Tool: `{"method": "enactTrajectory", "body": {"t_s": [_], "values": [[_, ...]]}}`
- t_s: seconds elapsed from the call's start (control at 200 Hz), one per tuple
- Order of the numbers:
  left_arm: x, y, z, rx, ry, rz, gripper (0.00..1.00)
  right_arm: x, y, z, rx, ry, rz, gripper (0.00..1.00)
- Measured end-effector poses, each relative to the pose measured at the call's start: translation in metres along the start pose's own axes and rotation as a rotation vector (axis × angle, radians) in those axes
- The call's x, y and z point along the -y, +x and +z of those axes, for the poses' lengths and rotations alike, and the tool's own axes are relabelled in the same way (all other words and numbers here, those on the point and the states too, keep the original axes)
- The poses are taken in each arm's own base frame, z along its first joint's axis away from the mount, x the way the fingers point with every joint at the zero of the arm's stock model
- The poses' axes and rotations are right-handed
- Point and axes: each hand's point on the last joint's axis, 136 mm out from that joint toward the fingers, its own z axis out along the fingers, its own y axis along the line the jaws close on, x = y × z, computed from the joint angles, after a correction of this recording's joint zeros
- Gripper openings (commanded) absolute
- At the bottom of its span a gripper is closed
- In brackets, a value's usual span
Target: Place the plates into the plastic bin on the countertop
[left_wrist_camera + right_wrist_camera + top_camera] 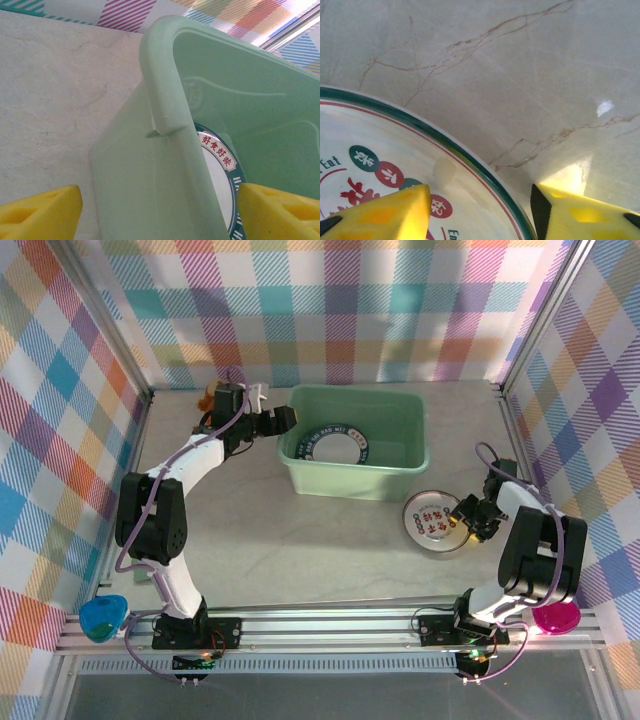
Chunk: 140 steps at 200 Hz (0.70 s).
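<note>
At the plastic bin (340, 478)'s left wall the left pincer (278, 421) stands spread; the right pincer (468, 518) (also spread) straddles a plate (428, 523) right of it

1. Left arm (185, 462): white rounded links, black joint housings.
2. Right arm (535, 560): same scheme, mostly black bulk w/ white upper link.
3. Cable (120, 555): thin lavender, runs along each arm, loose loop nr wrist.
4. Base blocks (195, 625): black, w/ small green LED (197, 664) under each.
5. Left fingers (40, 215): bright yellow wedges w/ triangular recesses.
6. Right fingers (585, 215): yellow too, black inner edge.
</note>
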Motion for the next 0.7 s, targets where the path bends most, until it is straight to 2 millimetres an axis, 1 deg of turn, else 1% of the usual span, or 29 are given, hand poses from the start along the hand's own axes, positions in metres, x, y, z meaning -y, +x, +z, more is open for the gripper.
{"method": "enactTrajectory", "body": {"t_s": [0.05,0.145,0.215,0.345,0.37,0.43,0.58,0.7], "values": [[0.001,-0.001,-0.001,0.002,0.001,0.001,0.81,-0.001,0.001,0.001,-0.001,-0.002,-0.001,0.43],[0.001,-0.001,-0.001,0.004,0.001,0.002,0.81,-0.002,0.002,0.001,0.005,-0.009,0.002,0.38],[0.002,-0.002,-0.002,0.005,0.002,0.003,0.81,-0.002,0.003,0.000,0.011,-0.011,0.001,0.32],[0.002,-0.002,-0.002,0.005,0.002,0.003,0.81,-0.003,0.005,-0.003,0.023,-0.023,-0.002,0.26],[0.002,-0.002,-0.002,0.005,0.002,0.003,0.81,-0.004,0.005,-0.004,0.027,-0.025,-0.004,0.23],[0.002,-0.002,-0.002,0.005,0.002,0.003,0.81,-0.005,0.004,-0.006,0.038,-0.031,-0.004,0.21],[0.002,-0.002,-0.002,0.005,0.001,0.003,0.81,-0.010,-0.001,-0.020,0.099,-0.054,-0.016,0.16],[0.002,-0.003,-0.002,0.007,0.000,0.004,0.81,-0.014,-0.006,-0.033,0.150,-0.075,-0.025,0.10]]}}
